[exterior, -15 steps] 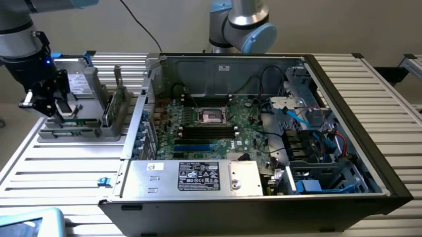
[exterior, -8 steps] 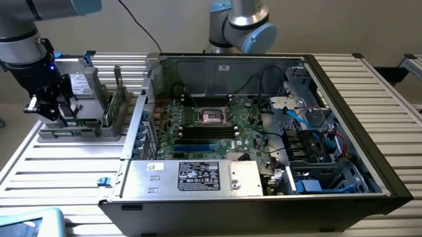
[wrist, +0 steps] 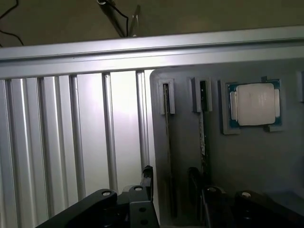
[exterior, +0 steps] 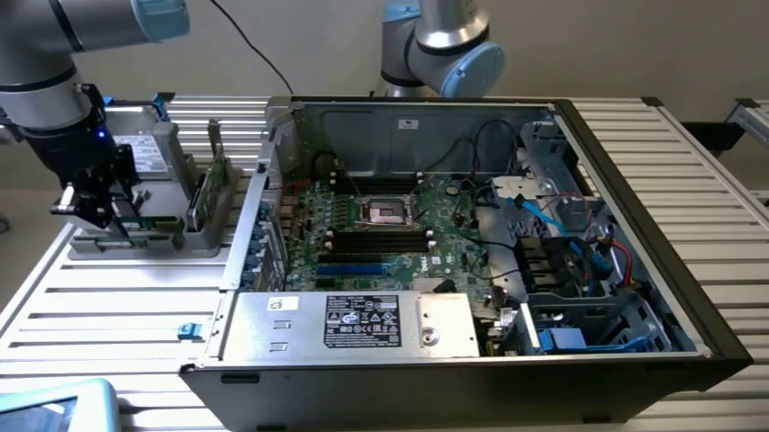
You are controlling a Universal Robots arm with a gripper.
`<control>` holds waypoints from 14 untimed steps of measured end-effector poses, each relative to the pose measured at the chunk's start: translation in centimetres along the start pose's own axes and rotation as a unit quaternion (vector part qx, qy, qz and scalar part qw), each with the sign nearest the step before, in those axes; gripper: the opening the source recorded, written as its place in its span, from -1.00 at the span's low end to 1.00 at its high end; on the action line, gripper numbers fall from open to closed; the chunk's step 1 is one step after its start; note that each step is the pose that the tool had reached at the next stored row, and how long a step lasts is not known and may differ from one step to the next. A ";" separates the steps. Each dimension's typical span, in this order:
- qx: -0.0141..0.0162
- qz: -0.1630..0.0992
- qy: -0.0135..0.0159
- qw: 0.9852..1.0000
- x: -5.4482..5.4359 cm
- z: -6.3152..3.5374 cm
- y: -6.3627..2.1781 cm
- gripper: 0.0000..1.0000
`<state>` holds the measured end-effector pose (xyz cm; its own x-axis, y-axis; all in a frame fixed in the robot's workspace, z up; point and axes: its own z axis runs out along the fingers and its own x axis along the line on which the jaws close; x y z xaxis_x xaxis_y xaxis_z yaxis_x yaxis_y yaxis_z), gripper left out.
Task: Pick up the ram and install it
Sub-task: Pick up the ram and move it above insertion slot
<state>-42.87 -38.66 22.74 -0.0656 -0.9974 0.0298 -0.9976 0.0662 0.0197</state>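
your gripper (exterior: 106, 216) hangs, jaws apart, astride the ram (wrist: 167, 142), stood on edge in its holder (wrist: 247, 166) for an easy pinch.

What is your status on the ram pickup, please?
Gripper open, astride the ram. Ram on edge in gray holder slot, not gripped. Second stick close beside it.

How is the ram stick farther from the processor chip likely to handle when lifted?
The ram shows as a thin edge, so probably light and stiff, but fragile if bent. It stands on edge in a slot of the grey holder, so a straight lift should free it; a sideways pull might bind.
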 end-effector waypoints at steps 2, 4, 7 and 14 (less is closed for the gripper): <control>0.000 0.000 0.000 1.000 0.0 0.37 -0.01 -0.15; 0.000 0.000 0.000 1.000 0.0 0.74 -0.02 -0.15; 0.000 0.000 0.000 1.000 0.0 1.28 -0.02 -0.15; 0.000 0.000 0.000 1.000 -0.1 2.03 -0.04 -0.15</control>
<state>-42.87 -38.66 20.70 -0.0656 -0.9974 0.0299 -0.9976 0.0662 0.0199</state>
